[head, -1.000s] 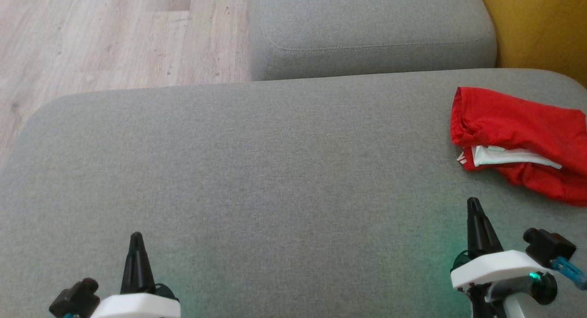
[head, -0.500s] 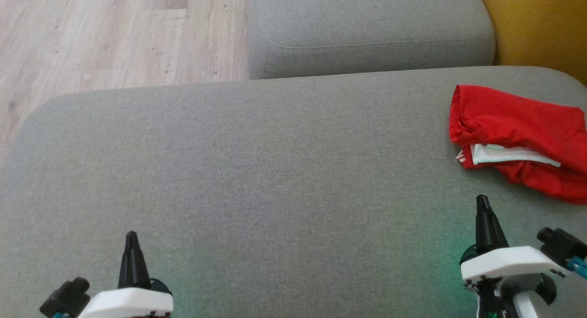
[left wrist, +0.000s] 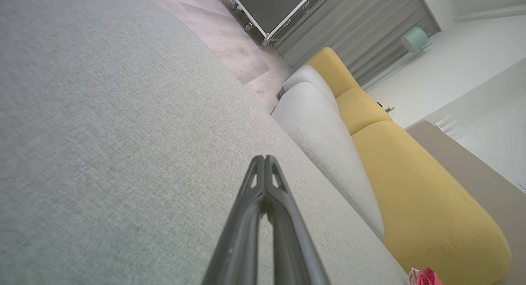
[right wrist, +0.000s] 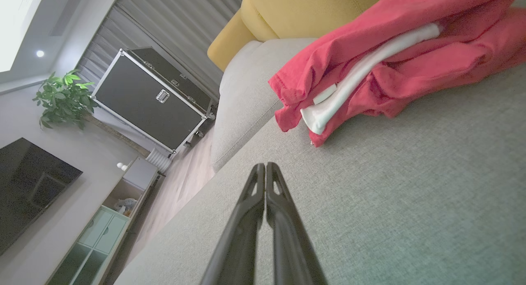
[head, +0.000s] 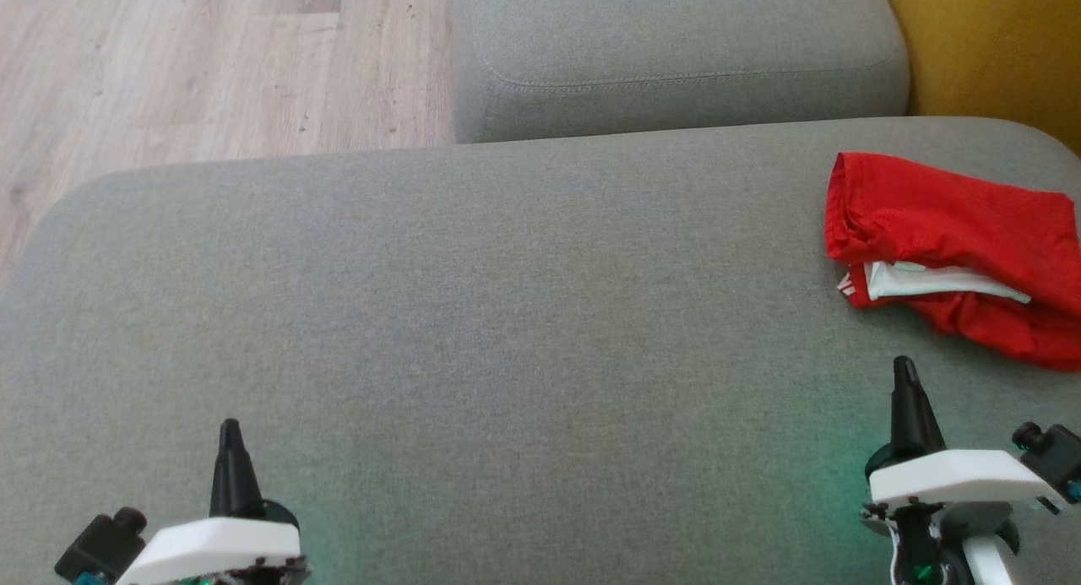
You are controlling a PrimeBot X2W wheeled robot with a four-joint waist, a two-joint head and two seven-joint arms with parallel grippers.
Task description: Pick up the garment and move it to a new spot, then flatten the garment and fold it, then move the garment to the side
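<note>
Broad grey seat cushion (head: 507,298): flat-woven, finely flecked fabric, with rounded corners and a soft rolled edge.

The red garment (head: 954,222) lies on this cushion at its right edge, toward the far right corner, and runs off the head view's right side. We read it as a thin matte cloth, bunched into a loose, lumpy, roughly oblong heap with rounded folds at its left end. A flat white strip (head: 937,281) shows between the red layers along the near side. We take it for a trim or inner band, though the folds hide too much to be sure.

Left gripper (head: 229,426): over the cushion's near left part. Its long, dark, tapered fingers are pressed together tip to tip with nothing between them. The left wrist view shows them as slim black bars with small triangular cut-outs near the tips.

Right gripper (head: 904,365): over the near right part, near the garment's near side but apart from it. Its fingers are likewise closed on nothing.

Beyond the far edge sits a second grey cushion (head: 676,53) in the same weave, with a stitched seam round its top. A mustard-yellow upholstered cushion (head: 988,45) adjoins at the far right. Pale wood-grain plank floor (head: 169,70) lies to the far left. In the right wrist view we see a black flight case (right wrist: 152,100) with metal edging and a latch.
</note>
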